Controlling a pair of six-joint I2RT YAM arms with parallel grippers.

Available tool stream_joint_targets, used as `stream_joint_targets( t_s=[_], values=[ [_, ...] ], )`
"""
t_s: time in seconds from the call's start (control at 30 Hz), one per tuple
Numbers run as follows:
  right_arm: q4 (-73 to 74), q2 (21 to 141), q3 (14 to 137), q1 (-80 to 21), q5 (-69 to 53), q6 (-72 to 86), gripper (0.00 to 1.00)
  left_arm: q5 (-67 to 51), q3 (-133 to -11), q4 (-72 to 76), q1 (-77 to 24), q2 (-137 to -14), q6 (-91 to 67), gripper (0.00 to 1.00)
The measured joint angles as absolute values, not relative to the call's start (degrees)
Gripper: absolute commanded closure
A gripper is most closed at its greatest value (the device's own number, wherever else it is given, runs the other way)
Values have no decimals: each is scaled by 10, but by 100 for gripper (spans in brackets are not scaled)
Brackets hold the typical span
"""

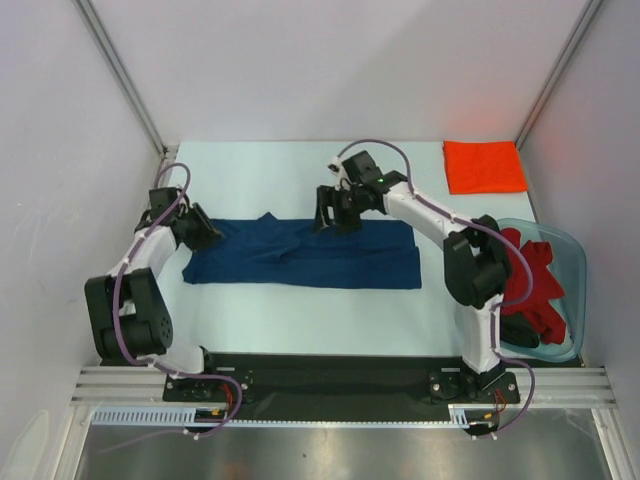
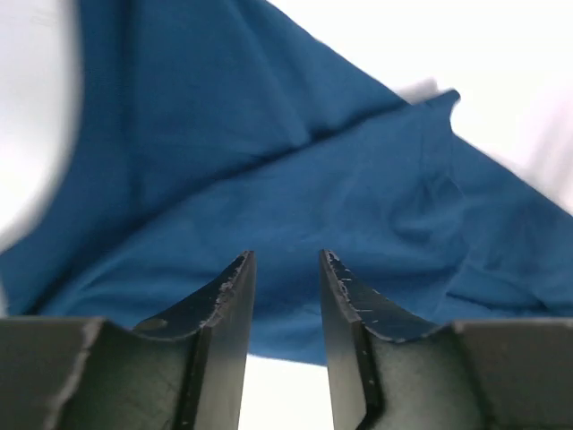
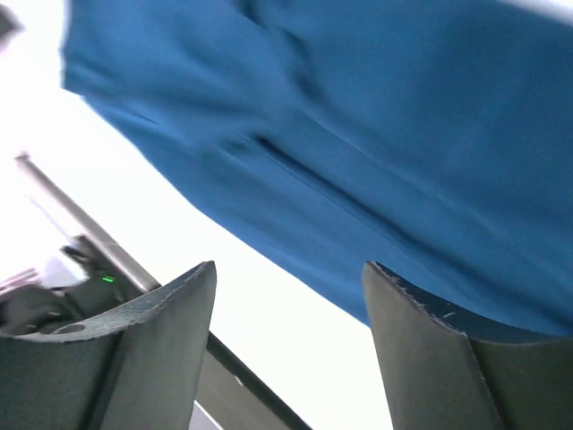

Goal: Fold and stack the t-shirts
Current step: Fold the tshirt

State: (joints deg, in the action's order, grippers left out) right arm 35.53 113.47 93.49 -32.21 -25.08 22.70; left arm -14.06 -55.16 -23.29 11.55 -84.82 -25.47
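Behind the right arm (image 1: pixel 478 265), half-hidden red t-shirts (image 1: pixel 545 272)

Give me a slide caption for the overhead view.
Left pincer and right pincer open at a half-folded navy blue cloth shirt; folded orange shirt far right.
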Motion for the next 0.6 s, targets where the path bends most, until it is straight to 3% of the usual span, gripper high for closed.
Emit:
stream_joint_targets(
  t_s=[0.07,0.27,0.47,0.6],
  values=[
    [332,1167,976,-339,-279,238,27,-170,-545,-212,112,-873,-264,62],
    [263,1291,1094,-385,-373,298,55,-198,-543,-194,110,-927,-270,65],
    [201,1381,1153,-439,-428,366,99,-180,-548,-209,111,-982,-269,67],
    [154,1405,1140,-463,-447,417,100,-173,-559,-221,114,-992,-270,66]
  ],
)
